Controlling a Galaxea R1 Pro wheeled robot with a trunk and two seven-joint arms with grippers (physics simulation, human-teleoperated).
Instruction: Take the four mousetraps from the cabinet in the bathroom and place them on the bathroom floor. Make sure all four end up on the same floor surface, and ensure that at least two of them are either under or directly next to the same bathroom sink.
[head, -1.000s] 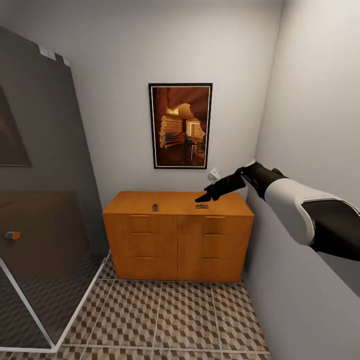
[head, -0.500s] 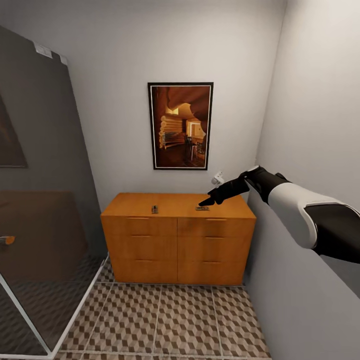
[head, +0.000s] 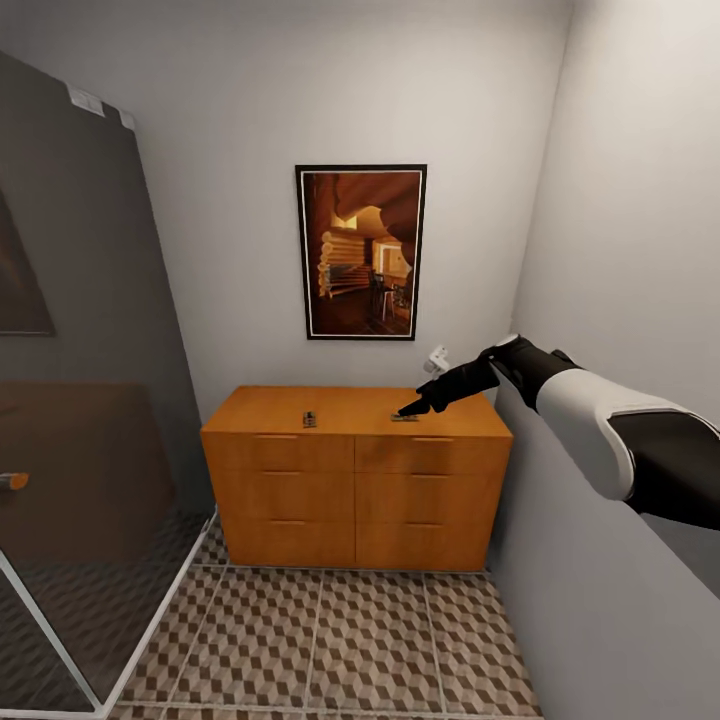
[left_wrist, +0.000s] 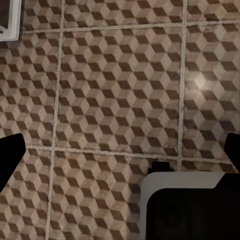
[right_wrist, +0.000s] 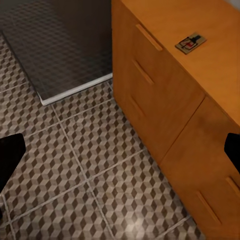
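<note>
The orange-brown cabinet (head: 355, 480) stands against the back wall with its drawers closed. Two mousetraps lie on its top: one left of the middle (head: 310, 418) and one toward the right (head: 403, 416). My right gripper (head: 411, 408) hangs over the floor in front of the cabinet, only overlapping the right trap in the head view. The right wrist view shows its fingers (right_wrist: 10, 152) spread wide and empty, with the cabinet (right_wrist: 165, 100) and a mousetrap (right_wrist: 191, 43) beyond them. My left gripper (left_wrist: 120, 155) is open and empty above the cube-pattern bathroom floor (left_wrist: 120, 75). The sink is out of view.
A dark glass shower screen (head: 90, 400) with a white base rail fills the left side. The grey right wall (head: 630, 250) runs close beside my right arm. A framed picture (head: 361, 251) hangs above the cabinet. Patterned floor (head: 330, 640) lies before it.
The view has shifted slightly, so the camera moved. My right gripper has dropped a little. The traps have not moved.
</note>
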